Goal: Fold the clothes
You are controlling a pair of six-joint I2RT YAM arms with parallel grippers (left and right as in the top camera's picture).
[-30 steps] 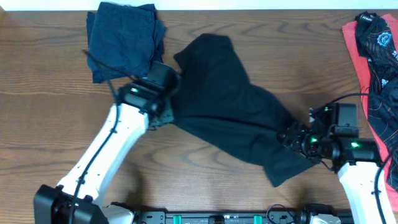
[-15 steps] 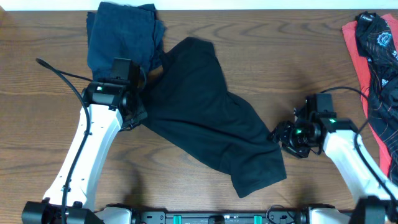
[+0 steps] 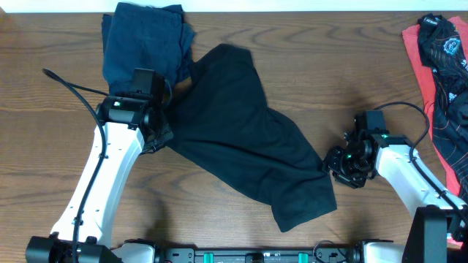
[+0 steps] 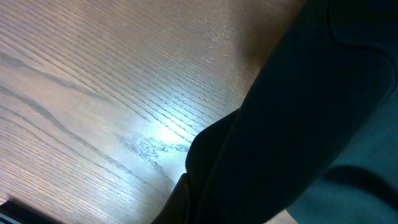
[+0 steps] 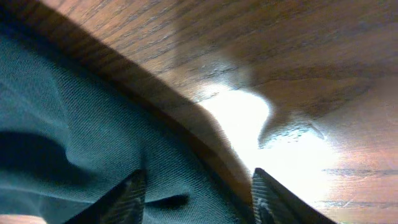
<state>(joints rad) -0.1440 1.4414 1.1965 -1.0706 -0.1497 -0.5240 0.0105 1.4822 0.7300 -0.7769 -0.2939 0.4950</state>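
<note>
The black T-shirt point(image 3: 241, 124) lies slanted across the table's middle, from back centre to front right. My left gripper point(image 3: 159, 131) holds its left edge up off the table. In the left wrist view the shirt point(image 4: 298, 124) covers the jaws and only one finger point(image 4: 174, 205) shows; the gripper looks shut on the cloth. My right gripper point(image 3: 333, 162) is low at the shirt's right edge. In the right wrist view it point(image 5: 199, 199) is open, with the shirt's edge point(image 5: 74, 124) lying on the table between the spread fingers point(image 5: 127, 196).
A dark navy garment point(image 3: 142, 44) lies folded at the back left, touching the shirt's upper corner. A coral-red garment point(image 3: 413, 51) and a black patterned one point(image 3: 446, 66) are heaped at the right edge. Bare wooden table point(image 3: 58, 146) shows left and right of the shirt.
One second ago only my left gripper held the shirt further right; it was dragged left with its left edge still held up. In the last half second the right arm shifted slightly and the left stayed still.
</note>
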